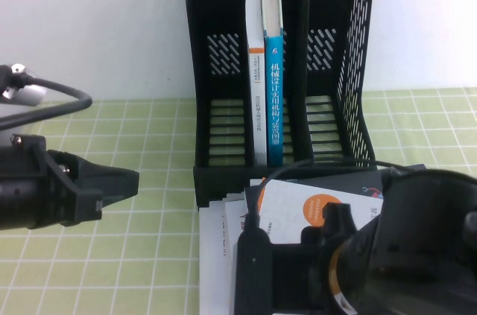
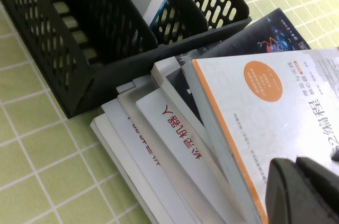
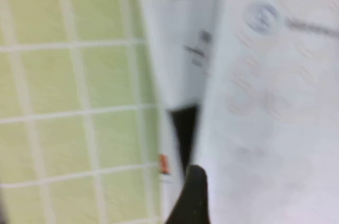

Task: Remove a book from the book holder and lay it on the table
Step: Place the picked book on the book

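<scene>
The black book holder (image 1: 223, 69) stands at the back with two upright books in its middle slot, one with a white spine (image 1: 256, 84) and one with a blue spine (image 1: 274, 99). Several books lie in a fanned pile (image 1: 223, 233) in front of it. The top one is white with an orange circle (image 1: 298, 199) and also shows in the left wrist view (image 2: 265, 107). My left gripper (image 1: 123, 181) is shut and empty, left of the pile; in its wrist view (image 2: 304, 192) only its finger shows, in the lower right corner. My right gripper (image 3: 193, 200) is low over that white cover, hidden under its arm (image 1: 395, 248) in the high view.
The holder's left slot (image 1: 223, 129) and right slot (image 1: 324, 121) hold no books. The green checked tablecloth (image 1: 134, 255) is open to the left of the pile. A white wall stands behind. A cable (image 1: 52, 103) loops at the far left.
</scene>
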### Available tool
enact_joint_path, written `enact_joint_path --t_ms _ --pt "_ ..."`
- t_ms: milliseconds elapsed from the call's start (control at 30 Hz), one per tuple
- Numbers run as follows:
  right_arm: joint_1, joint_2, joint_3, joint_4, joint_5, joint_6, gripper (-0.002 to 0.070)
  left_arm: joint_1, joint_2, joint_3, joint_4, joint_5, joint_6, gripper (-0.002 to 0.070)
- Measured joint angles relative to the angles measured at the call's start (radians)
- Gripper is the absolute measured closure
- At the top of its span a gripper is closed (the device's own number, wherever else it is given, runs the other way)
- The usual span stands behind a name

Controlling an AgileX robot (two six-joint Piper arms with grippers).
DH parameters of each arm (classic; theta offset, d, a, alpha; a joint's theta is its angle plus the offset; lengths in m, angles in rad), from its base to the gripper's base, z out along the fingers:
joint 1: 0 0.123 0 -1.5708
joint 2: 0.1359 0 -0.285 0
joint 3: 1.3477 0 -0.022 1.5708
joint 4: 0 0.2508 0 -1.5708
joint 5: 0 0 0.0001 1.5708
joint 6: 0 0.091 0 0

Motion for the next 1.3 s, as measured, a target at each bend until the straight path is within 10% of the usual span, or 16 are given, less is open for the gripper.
enact_joint_path --t_ms 200,367,500,1300 --pt "0.000 -0.006 -0.084 0.194 0.061 -0.100 0.0104 0.000 -0.002 0.000 0.000 0.000 0.006 0.0678" --pt "0.000 -0.008 -0.111 0.248 0.150 -0.162 0.0510 0.000 -0.002 0.000 0.000 0.000 0.010 0.0678" --pt "0.000 -0.008 -0.052 0.294 0.163 -0.180 0.0645 0.000 -0.002 0.000 0.002 0.000 0.014 0.0678" --pt "-0.209 -0.055 0.280 0.125 -0.013 0.012 0.0678 0.000 -0.002 0.000 0.019 0.000 0.016 0.0678"
